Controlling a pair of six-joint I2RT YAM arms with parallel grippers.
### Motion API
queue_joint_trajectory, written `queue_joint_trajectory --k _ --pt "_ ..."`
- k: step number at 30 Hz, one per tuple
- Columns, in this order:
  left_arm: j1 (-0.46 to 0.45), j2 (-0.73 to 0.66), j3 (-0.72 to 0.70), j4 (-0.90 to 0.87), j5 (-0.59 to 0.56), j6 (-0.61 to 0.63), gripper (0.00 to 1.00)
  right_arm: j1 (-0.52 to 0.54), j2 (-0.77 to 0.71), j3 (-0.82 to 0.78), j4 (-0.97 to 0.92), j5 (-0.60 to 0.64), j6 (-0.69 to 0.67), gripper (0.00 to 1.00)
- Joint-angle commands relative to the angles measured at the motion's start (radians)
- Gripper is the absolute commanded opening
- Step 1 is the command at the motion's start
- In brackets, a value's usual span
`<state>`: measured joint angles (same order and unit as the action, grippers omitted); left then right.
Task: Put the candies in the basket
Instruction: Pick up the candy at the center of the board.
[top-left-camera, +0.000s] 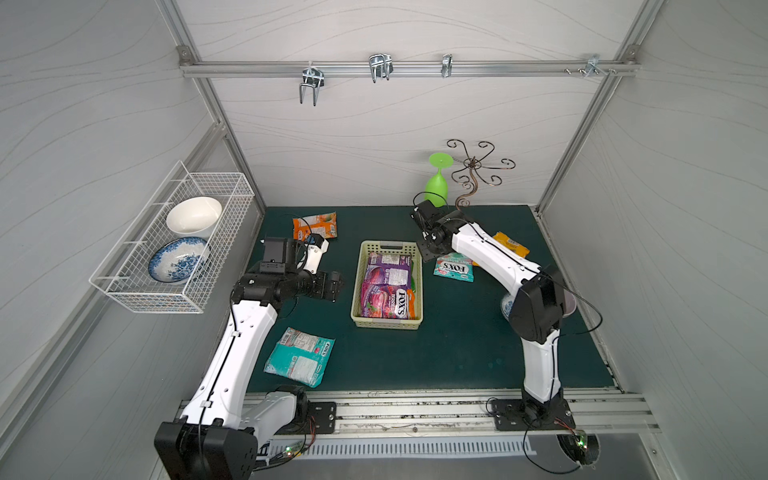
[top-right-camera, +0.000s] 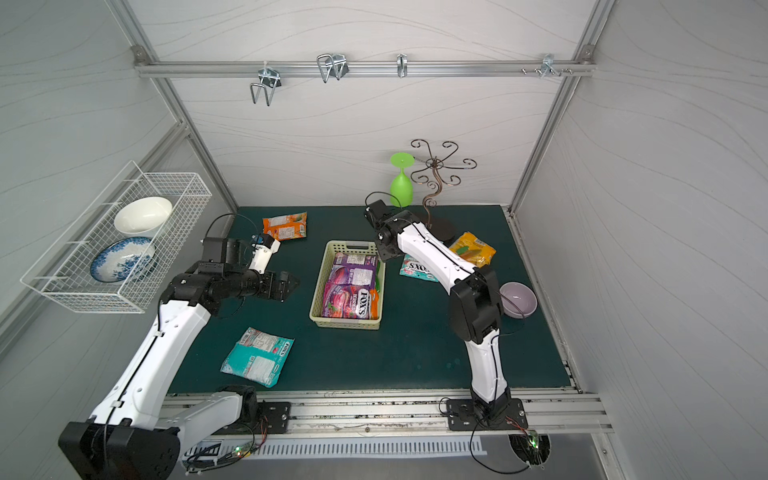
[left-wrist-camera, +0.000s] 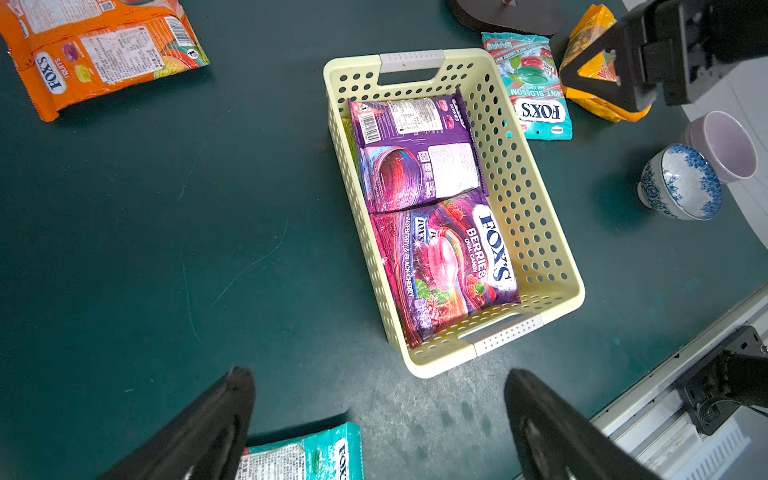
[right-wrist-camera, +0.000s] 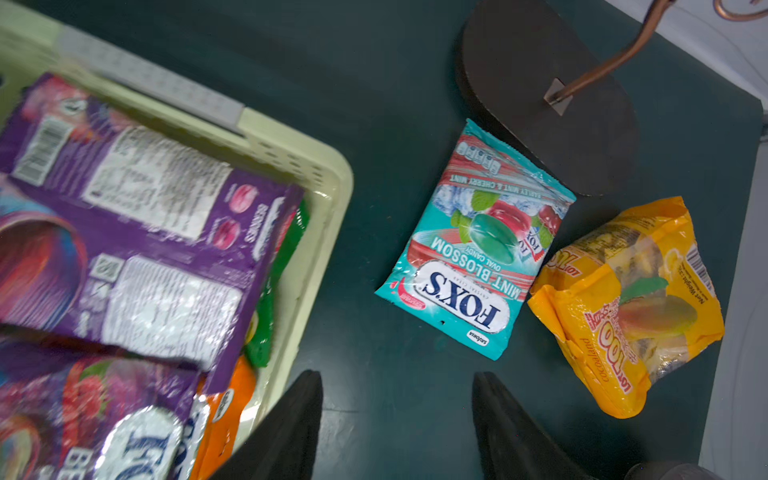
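The pale yellow basket (top-left-camera: 357, 291) stands mid-mat and holds two purple candies packets (top-left-camera: 386, 286), with green and orange ones (right-wrist-camera: 220, 411) tucked along its wall (right-wrist-camera: 320, 232). Loose candies lie round it: an orange packet (top-left-camera: 316, 226) at the back left, a teal one (top-left-camera: 300, 357) at the front left, a teal Mint Blossom packet (right-wrist-camera: 469, 266) and a yellow packet (right-wrist-camera: 627, 307) on its right. My left gripper (left-wrist-camera: 379, 376) hangs open and empty left of the basket. My right gripper (right-wrist-camera: 397, 376) is open and empty above the mat, between the basket's far right corner and the Mint Blossom packet.
A white wire basket (top-left-camera: 174, 249) with two bowls hangs on the left wall. An upturned green goblet (top-left-camera: 438, 183) and a scrolled metal stand (top-left-camera: 473, 174) with a dark base (right-wrist-camera: 548, 95) stand at the back. A lilac bowl (top-right-camera: 517, 299) and a blue-white bowl (left-wrist-camera: 681, 183) sit at the right edge.
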<state>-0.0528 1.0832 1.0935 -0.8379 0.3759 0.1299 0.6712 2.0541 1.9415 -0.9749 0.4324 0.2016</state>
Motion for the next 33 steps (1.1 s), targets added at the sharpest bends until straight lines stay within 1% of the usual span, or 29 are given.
queue_joint_trajectory --k 1,5,8,13,17,22,26,31,33 --pt "0.003 -0.021 0.004 0.030 0.014 0.010 0.98 -0.020 0.050 0.031 -0.039 0.036 0.045 0.60" --pt "0.004 -0.012 0.018 0.021 0.005 0.007 0.98 -0.041 0.123 0.080 -0.058 0.054 0.050 0.60" --pt "-0.001 -0.015 0.019 0.019 0.011 0.007 0.98 -0.052 0.172 0.106 -0.049 0.045 0.053 0.60" --pt "-0.004 -0.006 0.035 0.007 -0.002 0.006 0.98 -0.062 0.258 0.171 -0.075 0.087 0.049 0.60" --pt "-0.006 -0.003 0.026 0.016 0.003 0.008 0.98 -0.074 0.300 0.190 -0.064 0.099 0.045 0.58" --pt "-0.010 0.001 0.030 0.012 -0.001 0.007 0.98 -0.093 0.346 0.208 -0.039 0.081 0.042 0.57" --pt "-0.010 0.011 0.038 0.008 -0.008 0.007 0.98 -0.107 0.395 0.248 -0.054 0.085 0.041 0.57" --pt "-0.011 0.011 0.020 0.023 -0.001 0.009 0.98 -0.122 0.435 0.255 -0.028 0.069 0.038 0.56" --pt "-0.011 0.014 0.034 0.012 -0.005 0.008 0.98 -0.126 0.444 0.253 -0.028 0.063 0.041 0.55"
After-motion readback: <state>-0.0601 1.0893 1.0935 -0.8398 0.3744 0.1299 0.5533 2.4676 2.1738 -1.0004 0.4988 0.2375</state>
